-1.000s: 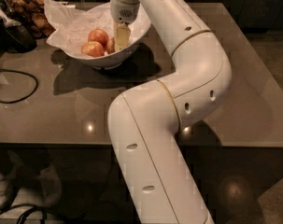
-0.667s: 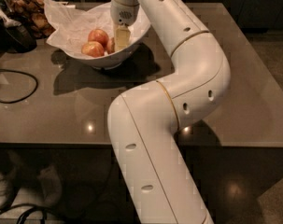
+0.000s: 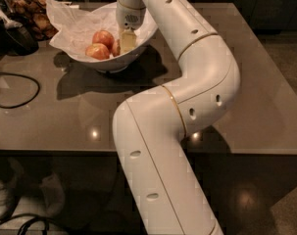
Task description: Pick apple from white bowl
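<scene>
Nearest, the white arm (image 3: 162,146) fills the lower middle. It rises from below the counter's near edge, bends at an elbow over the counter's middle, and slants back toward the far-left corner. Left of it, under the near edge, two pale shapes (image 3: 11,197) sit on the dark floor; what they are cannot be told.

The counter (image 3: 265,97) is a glossy grey-brown slab with small glints of light along its near edge. By its left edge a black cable (image 3: 20,82) lies in a loop on the surface.

Further back, near the far-left corner, stands the bowl (image 3: 113,62), white and glossy with a slanted rim, throwing a dark shadow on the counter toward the near side. Crumpled white paper (image 3: 74,21) lines it and sticks up past the rim on the left.

The gripper (image 3: 127,40) is down inside the bowl on its right side, pointing straight down from the wrist. It is partly open; whether it is gripping anything cannot be told.

The apple (image 3: 116,48), dull brownish-red, lies in the bowl just left of the gripper and right against it, largely hidden. A red apple (image 3: 103,37) sits to its left, and a streaked apple (image 3: 97,51) lies nearer, beside both.

At the far-left corner, a dark object (image 3: 15,35) rests by the left edge, with brown lumps (image 3: 37,16) piled behind it.
</scene>
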`<state>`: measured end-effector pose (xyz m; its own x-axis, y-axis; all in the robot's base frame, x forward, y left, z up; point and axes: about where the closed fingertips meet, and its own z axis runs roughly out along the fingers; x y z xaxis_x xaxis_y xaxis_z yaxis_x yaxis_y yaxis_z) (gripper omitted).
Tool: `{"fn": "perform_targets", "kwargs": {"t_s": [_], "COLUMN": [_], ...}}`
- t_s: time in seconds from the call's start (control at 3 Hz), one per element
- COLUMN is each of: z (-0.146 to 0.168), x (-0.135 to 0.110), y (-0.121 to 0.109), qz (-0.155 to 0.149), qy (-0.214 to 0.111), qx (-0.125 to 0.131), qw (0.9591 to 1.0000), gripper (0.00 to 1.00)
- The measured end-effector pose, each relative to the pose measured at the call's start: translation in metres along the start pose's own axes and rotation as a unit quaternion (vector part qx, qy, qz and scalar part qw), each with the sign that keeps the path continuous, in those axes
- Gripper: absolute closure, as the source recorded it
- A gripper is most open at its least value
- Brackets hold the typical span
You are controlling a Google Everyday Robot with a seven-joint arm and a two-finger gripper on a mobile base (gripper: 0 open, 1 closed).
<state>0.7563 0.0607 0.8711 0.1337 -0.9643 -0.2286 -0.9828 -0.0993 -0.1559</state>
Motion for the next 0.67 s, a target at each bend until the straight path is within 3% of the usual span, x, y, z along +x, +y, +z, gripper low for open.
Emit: {"fn": "perform_targets", "kwargs": {"t_s": [0.33, 0.67], "z": [0.0065, 0.0066], "x": [0.0003, 0.0003], "y": [0.0015, 0.0016], "qz": [-0.001, -0.001], "qy": [-0.002, -0.002], "qx": [-0.008, -0.008], "qw": [1.0, 1.0], "gripper": [0.27, 0.46]}}
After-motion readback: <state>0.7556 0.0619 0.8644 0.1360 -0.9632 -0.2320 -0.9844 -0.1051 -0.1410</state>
